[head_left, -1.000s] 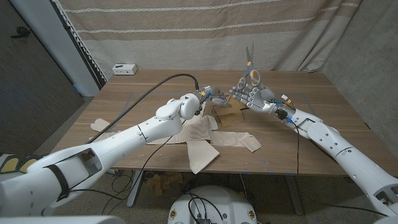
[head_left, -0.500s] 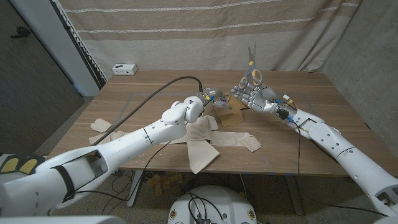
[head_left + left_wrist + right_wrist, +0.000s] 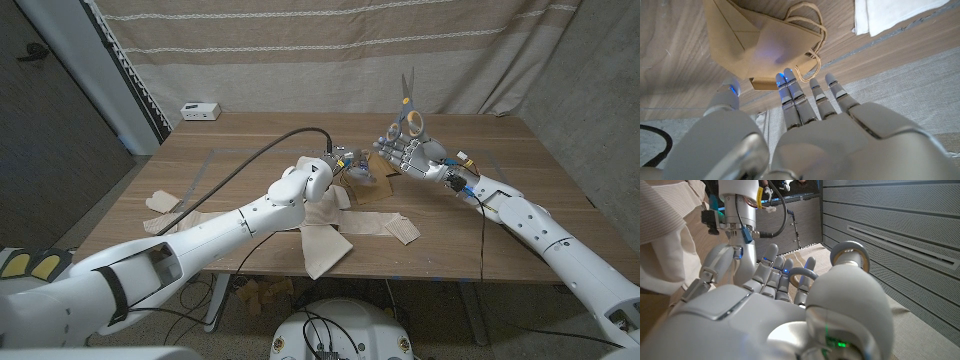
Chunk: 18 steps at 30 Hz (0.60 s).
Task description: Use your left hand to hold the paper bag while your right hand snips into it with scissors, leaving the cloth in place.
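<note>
The scissors are held upright above the middle of the desk, toward its far edge, blades pointing straight up and the long axis vertical; the grey handle rings are threaded by the fingers of the right robot hand, which is open. The paper bag lies on the desk near its centre, its mouth and cord handles turned toward the left robot hand. That hand's fingers are stretched out, close together, with the tips at the bag's rim; whether the bag is actually pinched cannot be told. The cloth is spread nearer the front edge. Compared with a second earlier, the left arm is extended further toward the bag, while the scissors are kept in the same raised pose.
</note>
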{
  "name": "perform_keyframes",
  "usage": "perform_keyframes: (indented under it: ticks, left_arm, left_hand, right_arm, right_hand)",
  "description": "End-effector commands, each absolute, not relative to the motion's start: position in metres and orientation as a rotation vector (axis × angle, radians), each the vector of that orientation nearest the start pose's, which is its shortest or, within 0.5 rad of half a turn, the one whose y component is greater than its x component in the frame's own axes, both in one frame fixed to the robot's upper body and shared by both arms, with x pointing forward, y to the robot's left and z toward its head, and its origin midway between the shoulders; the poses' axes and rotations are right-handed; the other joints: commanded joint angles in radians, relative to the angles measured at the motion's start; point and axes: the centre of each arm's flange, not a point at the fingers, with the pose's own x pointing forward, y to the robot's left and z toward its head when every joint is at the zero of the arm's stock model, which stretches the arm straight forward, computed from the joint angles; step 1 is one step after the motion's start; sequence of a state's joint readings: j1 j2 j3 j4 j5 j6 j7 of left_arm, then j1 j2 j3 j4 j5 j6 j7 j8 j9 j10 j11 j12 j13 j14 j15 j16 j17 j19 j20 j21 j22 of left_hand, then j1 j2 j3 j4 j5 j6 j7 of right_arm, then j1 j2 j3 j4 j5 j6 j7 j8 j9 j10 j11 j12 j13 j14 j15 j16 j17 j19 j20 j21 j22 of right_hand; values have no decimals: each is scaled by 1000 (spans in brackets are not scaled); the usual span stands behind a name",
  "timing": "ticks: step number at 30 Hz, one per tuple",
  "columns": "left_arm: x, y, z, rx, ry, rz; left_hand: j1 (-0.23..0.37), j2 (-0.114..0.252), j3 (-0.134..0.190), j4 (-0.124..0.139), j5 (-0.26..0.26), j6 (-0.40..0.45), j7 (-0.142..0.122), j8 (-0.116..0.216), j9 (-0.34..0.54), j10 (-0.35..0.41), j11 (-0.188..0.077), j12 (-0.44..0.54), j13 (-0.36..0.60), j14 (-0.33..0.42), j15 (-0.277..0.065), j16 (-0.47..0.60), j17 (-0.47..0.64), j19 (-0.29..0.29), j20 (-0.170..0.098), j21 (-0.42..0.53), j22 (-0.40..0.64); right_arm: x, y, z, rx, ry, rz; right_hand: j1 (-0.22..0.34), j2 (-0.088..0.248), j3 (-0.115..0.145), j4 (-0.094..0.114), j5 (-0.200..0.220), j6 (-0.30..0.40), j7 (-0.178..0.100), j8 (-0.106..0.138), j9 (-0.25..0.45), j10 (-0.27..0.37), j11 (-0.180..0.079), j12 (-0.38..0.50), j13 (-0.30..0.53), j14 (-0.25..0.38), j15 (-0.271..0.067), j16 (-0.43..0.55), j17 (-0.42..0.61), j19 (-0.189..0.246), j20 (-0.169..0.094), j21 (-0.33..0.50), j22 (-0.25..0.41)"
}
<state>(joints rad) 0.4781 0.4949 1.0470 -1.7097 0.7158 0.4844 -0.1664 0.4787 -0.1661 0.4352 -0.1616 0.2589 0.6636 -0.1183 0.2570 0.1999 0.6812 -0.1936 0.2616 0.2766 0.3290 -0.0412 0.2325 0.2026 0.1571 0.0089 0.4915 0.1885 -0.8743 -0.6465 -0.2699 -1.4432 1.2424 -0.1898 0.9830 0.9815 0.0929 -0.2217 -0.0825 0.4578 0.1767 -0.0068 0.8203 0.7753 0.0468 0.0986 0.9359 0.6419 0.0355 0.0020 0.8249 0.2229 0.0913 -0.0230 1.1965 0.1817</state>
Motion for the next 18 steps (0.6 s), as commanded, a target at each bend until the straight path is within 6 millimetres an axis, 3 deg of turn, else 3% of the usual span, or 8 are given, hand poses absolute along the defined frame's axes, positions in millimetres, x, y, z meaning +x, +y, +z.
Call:
perform_keyframes:
  ticks: [1, 18]
  left_arm:
    - [599, 19, 7, 1683, -650, -51]
    - [597, 17, 1, 1755, -646, -48]
  left_hand:
    - [12, -3, -3, 0, 6, -10, -1, -5, 1, -1, -7, -4, 3, 14, -121, 3, 3, 9, -1, -3, 2]
    - [0, -7, -19, 5, 6, 19, -10, 2, 2, 18, -14, 4, 7, 26, -127, 7, 6, 19, -6, -5, 3]
  right_arm:
    - [569, -264, -8, 365, -433, 1247]
    - [569, -263, -8, 353, -426, 1232]
  right_hand:
    - [-6, 3, -3, 7, -1, -58, 59, -3, 2, 7, 6, 5, 3, 2, -2, 4, 2, 8, 3, -5, 2]
    - [-9, 5, -3, 8, -1, -54, 64, -2, 2, 8, 8, 5, 4, -1, 3, 5, 1, 7, 6, -8, 2]
